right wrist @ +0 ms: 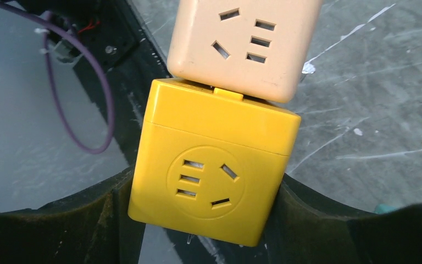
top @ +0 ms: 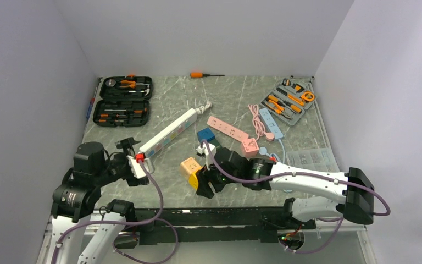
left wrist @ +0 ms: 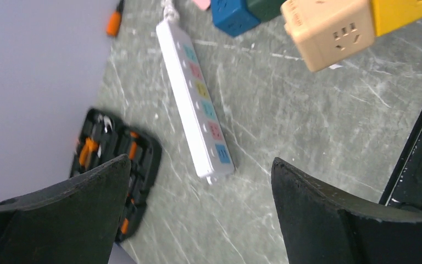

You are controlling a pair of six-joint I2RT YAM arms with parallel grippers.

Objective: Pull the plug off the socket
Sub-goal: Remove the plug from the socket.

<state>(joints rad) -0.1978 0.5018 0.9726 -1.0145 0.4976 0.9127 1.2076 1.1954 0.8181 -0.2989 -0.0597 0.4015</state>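
Note:
A yellow cube plug (right wrist: 214, 176) is joined to a beige cube socket (right wrist: 244, 44) near the table's front edge. My right gripper (right wrist: 206, 192) is shut on the yellow cube, its black fingers (right wrist: 88, 220) pressed against two opposite sides. In the top view the yellow cube (top: 194, 180) sits just in front of the beige cube (top: 189, 165), with the right gripper (top: 203, 184) around it. My left gripper (top: 134, 157) stands open to the left, holding nothing. The left wrist view shows the left gripper (left wrist: 200, 162) wide apart above the table, with the beige cube (left wrist: 335, 30) and the yellow cube (left wrist: 404, 14) far off.
A white power strip (top: 170, 132) lies diagonally between the arms. Behind are a blue cube (top: 205, 135), a pink power strip (top: 228, 129), two open tool kits (top: 125, 102) (top: 287, 102), a screwdriver (top: 200, 74) and a clear parts box (top: 312, 158). A black rail (top: 220, 212) edges the front.

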